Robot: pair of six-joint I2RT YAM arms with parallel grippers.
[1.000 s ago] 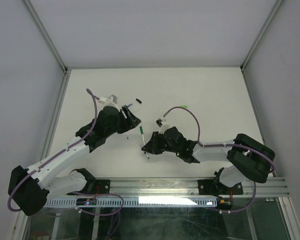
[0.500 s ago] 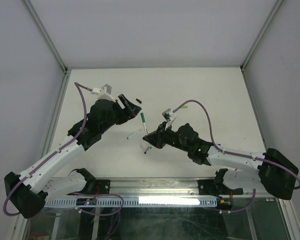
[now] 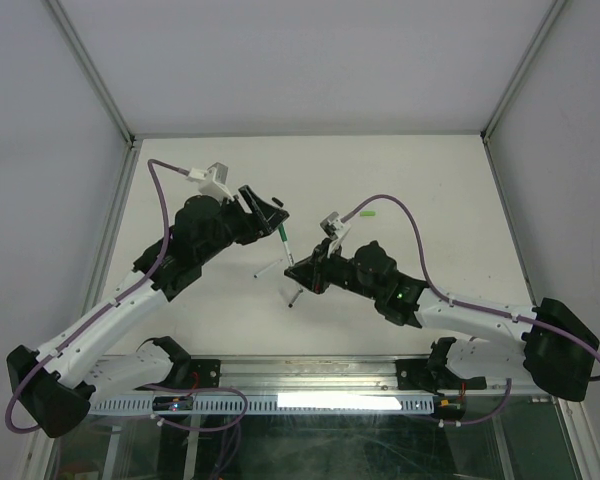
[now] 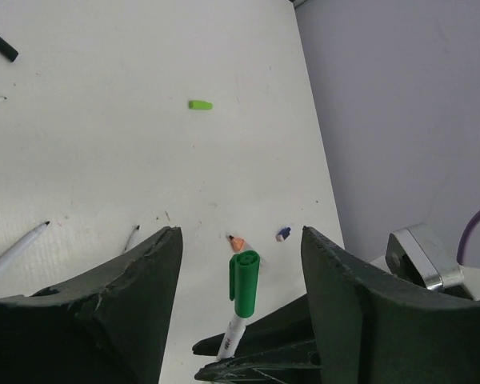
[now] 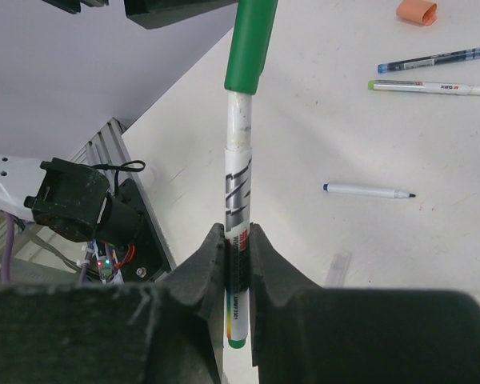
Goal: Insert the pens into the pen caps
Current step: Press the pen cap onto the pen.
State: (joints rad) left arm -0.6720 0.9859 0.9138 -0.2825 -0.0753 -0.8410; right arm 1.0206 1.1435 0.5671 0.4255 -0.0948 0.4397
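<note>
My right gripper [image 5: 237, 236] is shut on the white barrel of a pen [image 5: 238, 184] that wears a dark green pen cap [image 5: 250, 44]; it holds the pen above the table. In the top view that pen [image 3: 285, 248] points toward my left gripper [image 3: 265, 212]. The left gripper [image 4: 240, 232] is open, and the green cap [image 4: 245, 284] stands between its fingers with a gap on each side. Loose caps lie on the table: light green [image 4: 200, 105], black [image 4: 0, 44], orange [image 4: 238, 242] and blue [image 4: 283, 234].
More pens lie on the table: a blue one [image 5: 436, 61], one with a light green end [image 5: 432, 87], a white one with a blue tip [image 5: 366, 190], another white one [image 3: 270, 268]. The aluminium rail [image 3: 320, 372] runs along the near edge.
The right arm has stretched out and carried the green-capped pen up. The left gripper has lifted away toward the far side, with its jaws now either side of the cap.
</note>
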